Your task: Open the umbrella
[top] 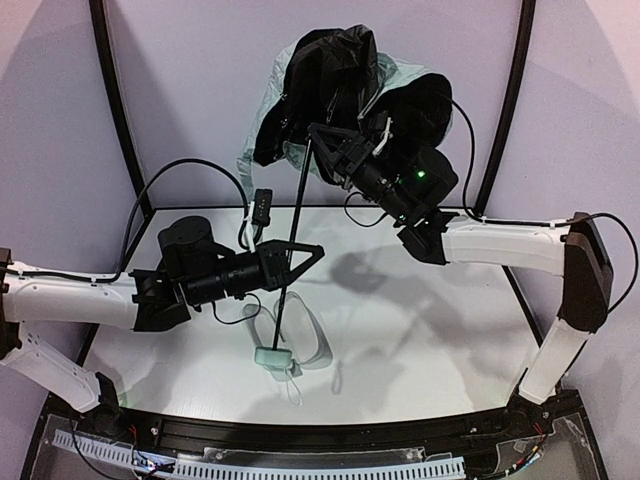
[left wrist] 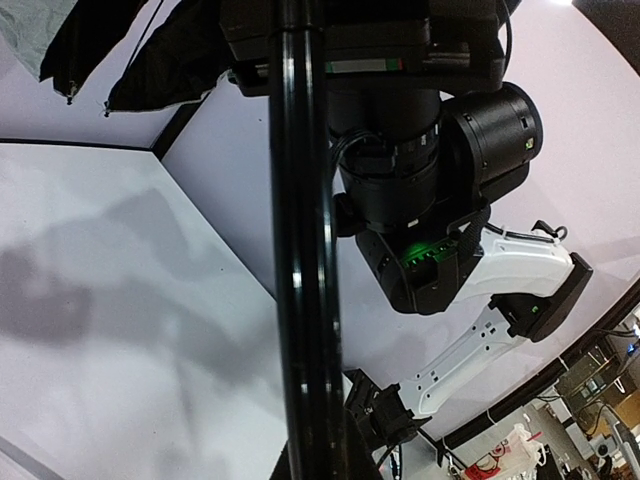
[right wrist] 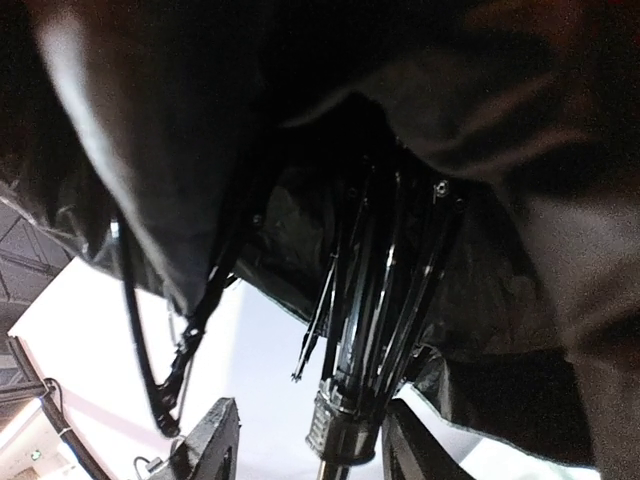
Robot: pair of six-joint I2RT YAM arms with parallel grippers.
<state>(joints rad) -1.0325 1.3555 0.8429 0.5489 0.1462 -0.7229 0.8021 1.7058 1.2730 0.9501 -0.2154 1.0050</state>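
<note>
The umbrella (top: 335, 75) is held up off the table (top: 420, 330), its thin black shaft (top: 300, 210) slanted. The left gripper (top: 308, 250) is seen clamped shut on that shaft about halfway along; in its wrist view the shaft (left wrist: 300, 250) runs from top to bottom, close in front of the camera. Below this gripper, the mint handle (top: 272, 355) is found at the shaft's lower end, at or just above the table, with the wrist strap (top: 292, 385) trailing beyond it. A clear oval case (top: 312, 340) is seen lying just beside the handle.

Above the left gripper, the right gripper (right wrist: 312, 445) is placed at the top of the shaft. Its fingers (right wrist: 212, 445) are spread on either side of the runner (right wrist: 340, 425), and a gap is visible on one side, so nothing is gripped. Beyond its fingertips the ribs (right wrist: 370, 290) are bunched together, and the black-lined canopy (right wrist: 470, 150) is draped loosely around them, only partly spread.
</note>
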